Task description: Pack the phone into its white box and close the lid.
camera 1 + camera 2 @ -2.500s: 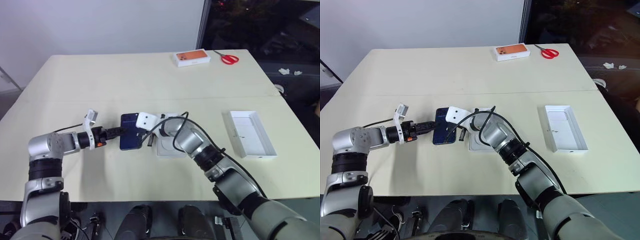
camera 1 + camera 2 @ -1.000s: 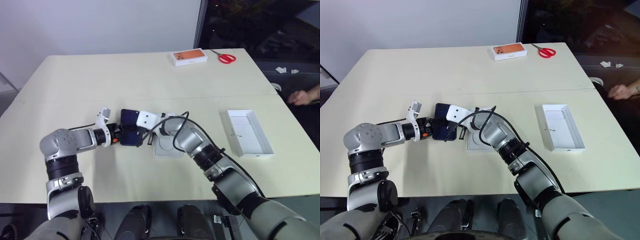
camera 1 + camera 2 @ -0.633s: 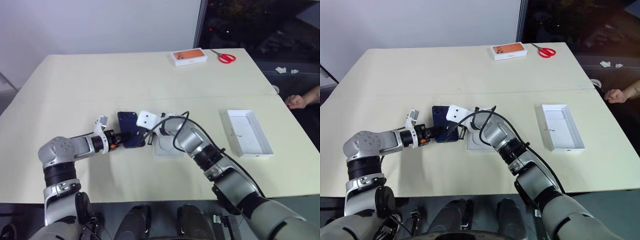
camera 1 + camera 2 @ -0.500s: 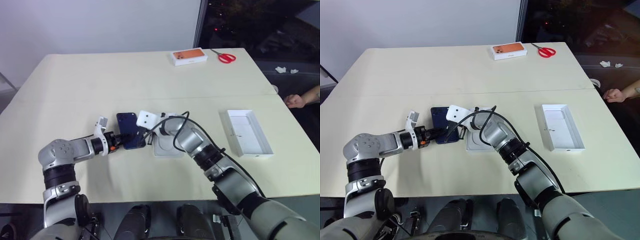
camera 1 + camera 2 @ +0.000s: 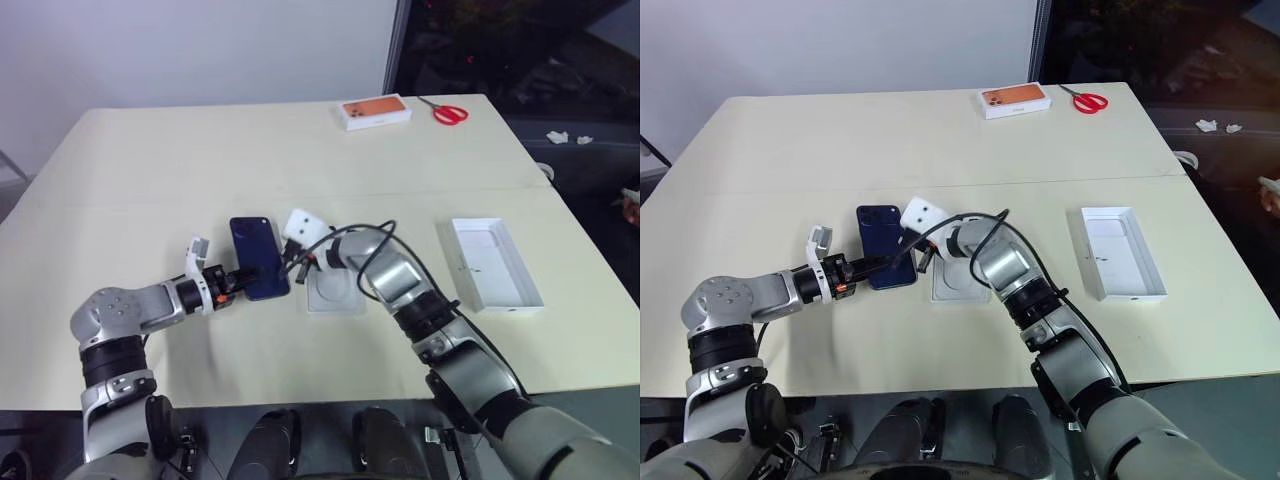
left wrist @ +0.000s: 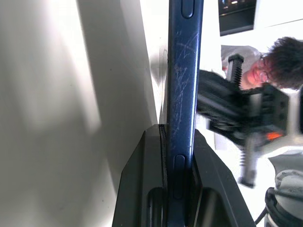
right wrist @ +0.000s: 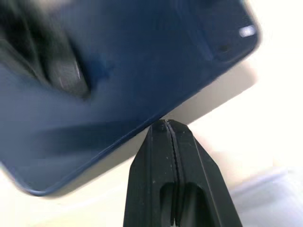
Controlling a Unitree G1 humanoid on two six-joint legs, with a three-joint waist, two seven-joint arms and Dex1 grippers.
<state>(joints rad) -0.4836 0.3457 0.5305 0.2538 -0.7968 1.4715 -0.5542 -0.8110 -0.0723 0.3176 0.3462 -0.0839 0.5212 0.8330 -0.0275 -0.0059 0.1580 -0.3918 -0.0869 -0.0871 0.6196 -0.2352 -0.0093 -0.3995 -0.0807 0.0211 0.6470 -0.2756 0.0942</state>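
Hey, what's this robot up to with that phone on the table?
It is packing the phone into its white box. Its left pincer is shut on the phone's edge, holding it near the middle of the table. The right pincer is shut and empty, close beside the phone's other side. The white box lies open just right of the phone, not yet filled. The lid lies apart, further right, inside facing up.

head views: both look forward-down over the table (image 5: pixel 150 160), sharing the same scene
wrist views: close on the phone (image 6: pixel 182 94)
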